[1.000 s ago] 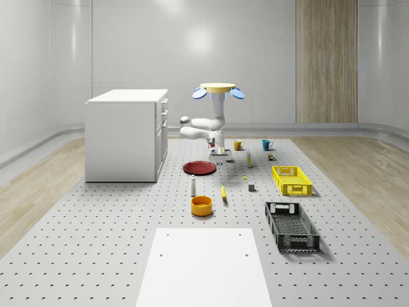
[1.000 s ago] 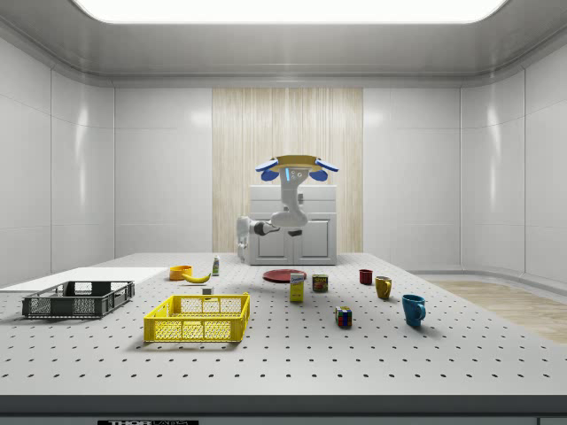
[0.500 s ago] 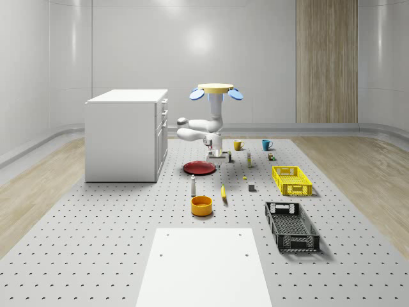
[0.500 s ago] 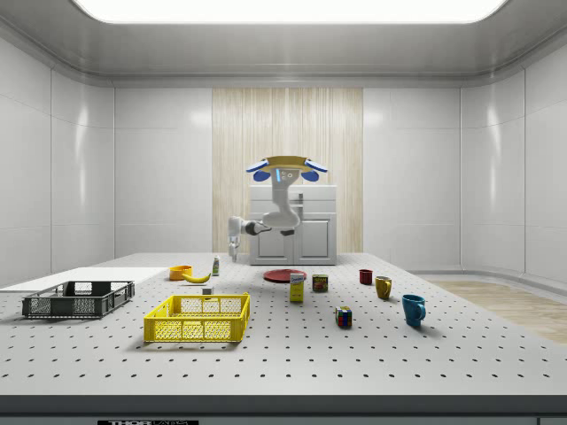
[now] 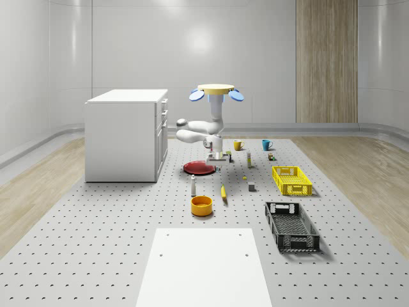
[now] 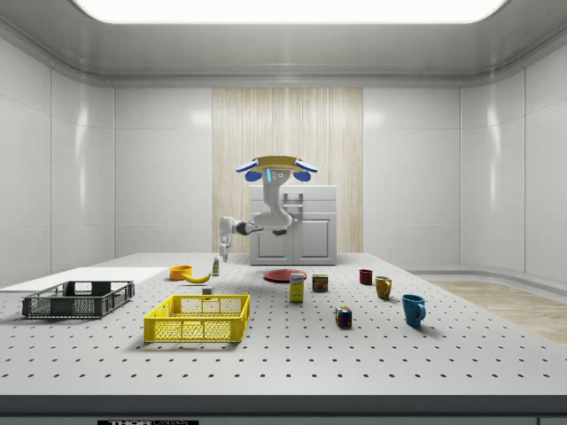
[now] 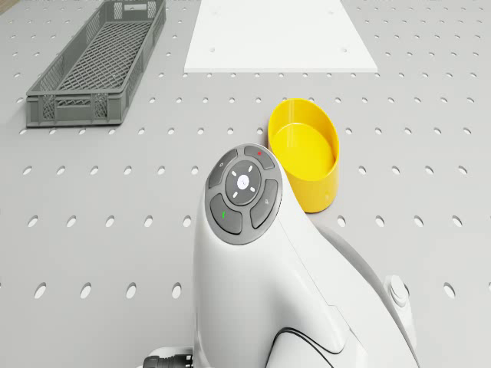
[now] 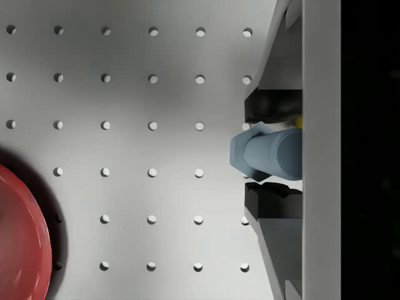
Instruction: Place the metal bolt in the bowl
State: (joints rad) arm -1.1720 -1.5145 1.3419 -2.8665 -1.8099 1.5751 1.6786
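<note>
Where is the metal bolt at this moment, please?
The metal bolt is clamped in the gripper, in the air beside the red plate, while the drone hovers above, short of the bowl.

Drone (image 5: pixel 215 91) hovers over the floor's (image 5: pixel 96 256) middle, just off the cabinet's (image 5: pixel 126 134) front corner, above the plate (image 5: pixel 199 167). Gripper (image 8: pixel 275 153) hangs near the plate's edge with the bolt (image 8: pixel 265 153) between its fingers (image 8: pixel 275 200). Bowl (image 5: pixel 201 205) sits nearer the camera than the plate, bottle (image 5: pixel 193 185) between them, banana (image 5: pixel 223 192) just beside the bowl toward the whole-scene view's right. Both crates (image 5: pixel 291 180) (image 5: pixel 291 226) lie along that right side. Board (image 5: pixel 204 265) lies at the floor's near edge.
</note>
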